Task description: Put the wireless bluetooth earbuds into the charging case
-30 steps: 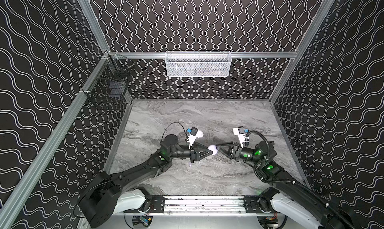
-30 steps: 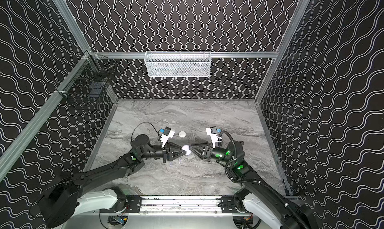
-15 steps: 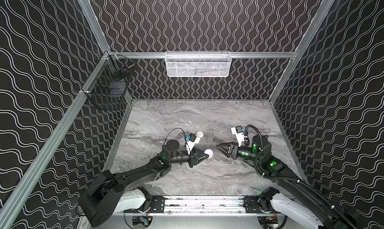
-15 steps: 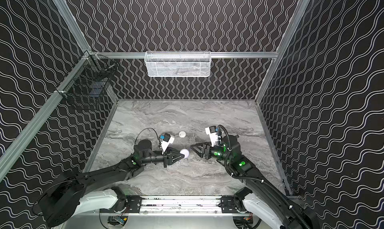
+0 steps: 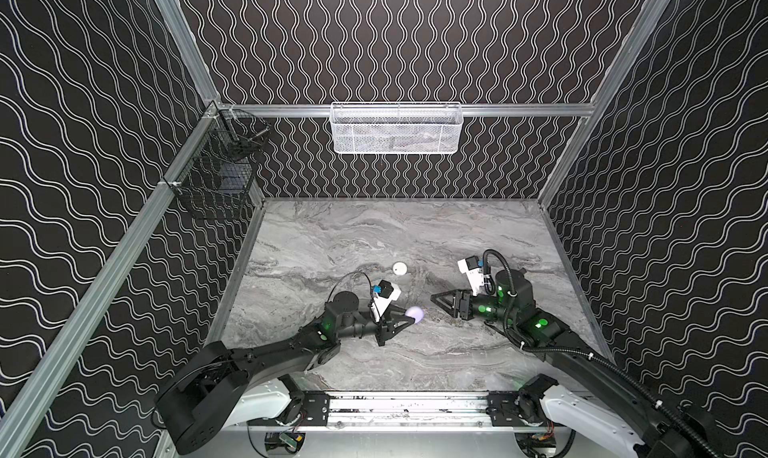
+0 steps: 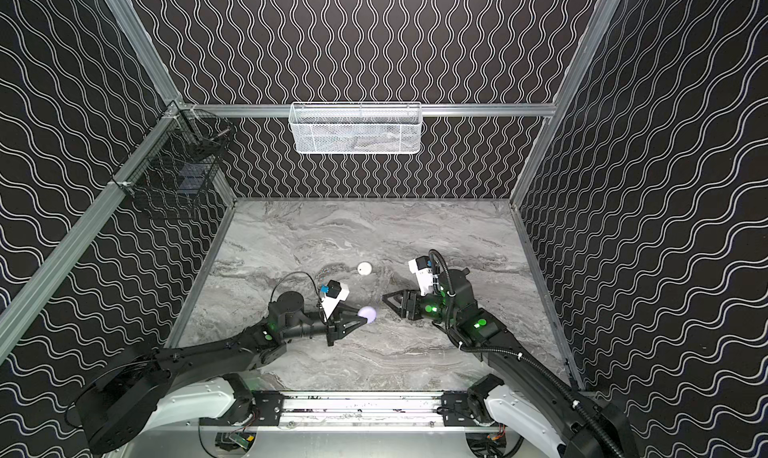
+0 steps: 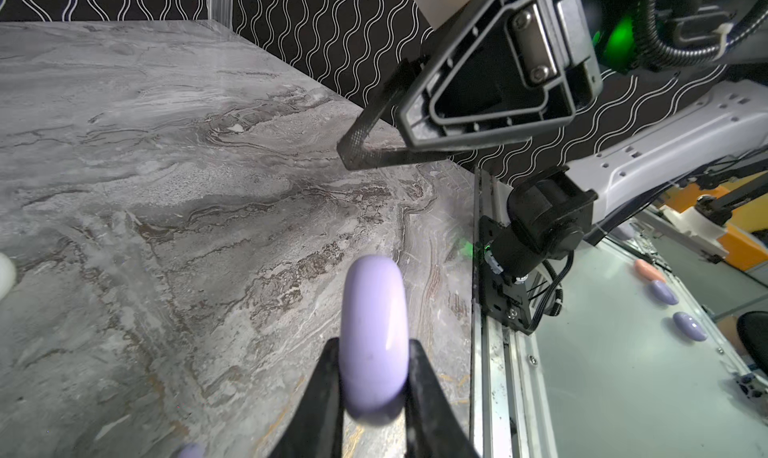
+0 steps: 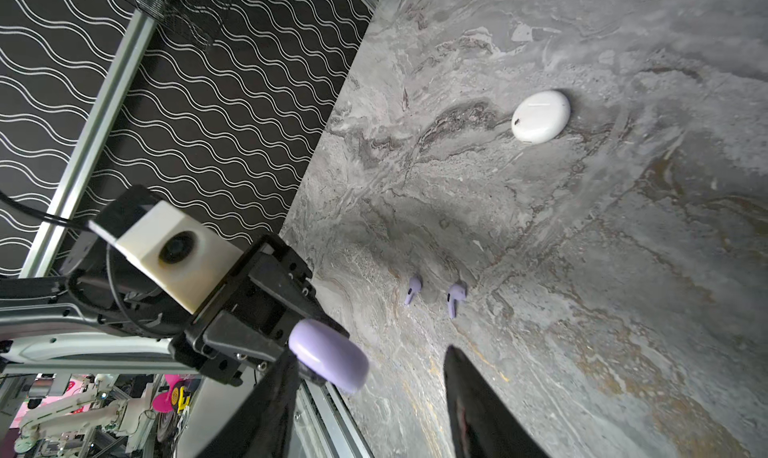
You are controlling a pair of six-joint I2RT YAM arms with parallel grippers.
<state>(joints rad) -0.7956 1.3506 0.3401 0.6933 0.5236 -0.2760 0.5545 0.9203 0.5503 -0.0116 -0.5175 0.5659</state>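
My left gripper (image 5: 411,316) (image 6: 362,318) (image 7: 374,345) is shut on a round pale lavender charging case (image 5: 415,313) (image 6: 368,313) (image 7: 374,335) (image 8: 328,354), lid closed, held on edge above the marble table. My right gripper (image 5: 433,298) (image 6: 384,298) (image 8: 370,354) (image 7: 374,133) faces it from the right, open and empty, a short gap away. Two lavender earbuds (image 8: 412,289) (image 8: 456,295) lie side by side on the table under the grippers. They do not show in the top views. A closed white case (image 5: 399,268) (image 6: 364,268) (image 8: 540,116) lies farther back.
A white mesh basket (image 5: 396,128) hangs on the back wall and a black wire basket (image 5: 216,173) on the left wall. The metal rail (image 5: 407,406) runs along the table's front edge. Patterned walls close three sides.
My left gripper has drifted toward the front edge with the lavender case. The right arm is about where it was, so the gap between the grippers is wider.
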